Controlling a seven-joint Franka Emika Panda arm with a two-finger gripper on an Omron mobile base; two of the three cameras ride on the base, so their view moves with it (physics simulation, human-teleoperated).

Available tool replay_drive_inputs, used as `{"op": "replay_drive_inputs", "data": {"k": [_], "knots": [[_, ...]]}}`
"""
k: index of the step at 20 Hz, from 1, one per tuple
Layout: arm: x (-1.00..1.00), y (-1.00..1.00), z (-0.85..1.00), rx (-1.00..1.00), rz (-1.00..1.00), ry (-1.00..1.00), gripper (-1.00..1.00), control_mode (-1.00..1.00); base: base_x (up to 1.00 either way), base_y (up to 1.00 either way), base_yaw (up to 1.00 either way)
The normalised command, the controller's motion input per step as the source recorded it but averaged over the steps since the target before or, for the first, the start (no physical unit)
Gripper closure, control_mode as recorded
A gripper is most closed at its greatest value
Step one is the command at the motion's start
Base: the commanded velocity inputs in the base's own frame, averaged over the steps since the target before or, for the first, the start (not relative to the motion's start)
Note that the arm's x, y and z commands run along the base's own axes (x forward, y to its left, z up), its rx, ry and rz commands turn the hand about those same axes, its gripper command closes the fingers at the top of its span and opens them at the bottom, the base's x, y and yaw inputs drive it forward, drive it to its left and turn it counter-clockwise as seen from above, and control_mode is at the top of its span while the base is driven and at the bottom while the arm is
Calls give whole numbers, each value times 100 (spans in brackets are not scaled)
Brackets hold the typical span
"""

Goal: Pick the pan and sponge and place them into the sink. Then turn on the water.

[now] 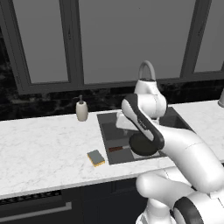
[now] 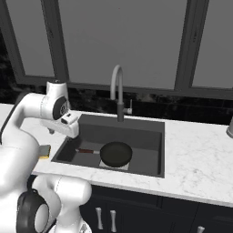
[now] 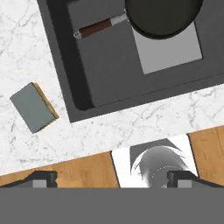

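The black pan (image 2: 116, 154) lies flat in the sink (image 2: 145, 136), its reddish-brown handle (image 2: 86, 151) pointing left. From the hand view the pan (image 3: 162, 15) partly covers the light square patch on the sink (image 3: 105, 74) floor. The sponge (image 1: 96, 158), grey-blue over yellow, rests on the marble counter left of the sink; it also shows as the sponge (image 3: 33, 107). My gripper (image 3: 113, 180) hangs open and empty above the counter's front edge near the sink's front left corner, and my arm hides part of the pan (image 1: 142, 144). No water is in view at the faucet (image 2: 117, 91).
A beige soap bottle (image 1: 82, 109) stands on the counter behind the sponge, left of the sink. A grey object (image 2: 230, 127) sits at the far right counter edge. Dark windows run behind the counter. Dark cabinets sit below it.
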Motion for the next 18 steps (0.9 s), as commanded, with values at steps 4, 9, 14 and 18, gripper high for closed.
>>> {"op": "replay_drive_inputs", "data": {"k": [4, 9, 14, 18], "knots": [[-37, 34, 18, 0, 40, 0, -100, -100, 0, 0, 0], [-38, 36, 12, 0, 22, -18, -100, -100, 0, 0, 0], [-9, 47, 1, -1, 9, -25, -100, -100, 0, 0, 0], [0, 34, 0, 0, 7, -6, -100, -100, 0, 0, 0]]}}
